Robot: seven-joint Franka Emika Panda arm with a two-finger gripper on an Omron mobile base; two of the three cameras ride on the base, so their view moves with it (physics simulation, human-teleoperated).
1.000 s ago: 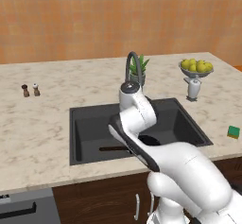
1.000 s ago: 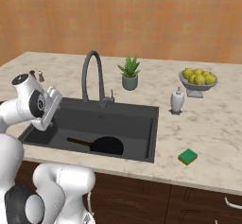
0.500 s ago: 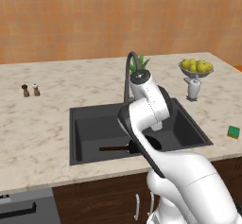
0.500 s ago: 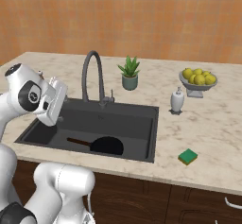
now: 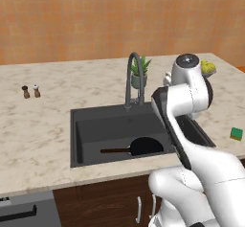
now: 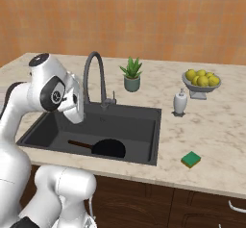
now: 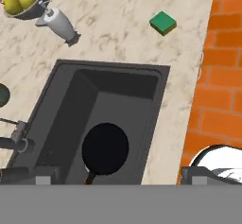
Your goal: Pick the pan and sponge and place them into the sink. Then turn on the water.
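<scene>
The sink (image 7: 156, 83) lies directly below the pincer (image 7: 118, 178), whose jaws are spread wide and empty. The frying pan (image 7: 105, 148) already rests inside. The green sponge (image 7: 163, 22) sits well off on the counter; a hurried reach could nudge it over the near edge.

Potted plant (image 6: 131, 74), soap bottle (image 6: 179, 102), fruit bowl (image 6: 201, 81) behind basin; two shakers (image 5: 30, 91) far left.
</scene>
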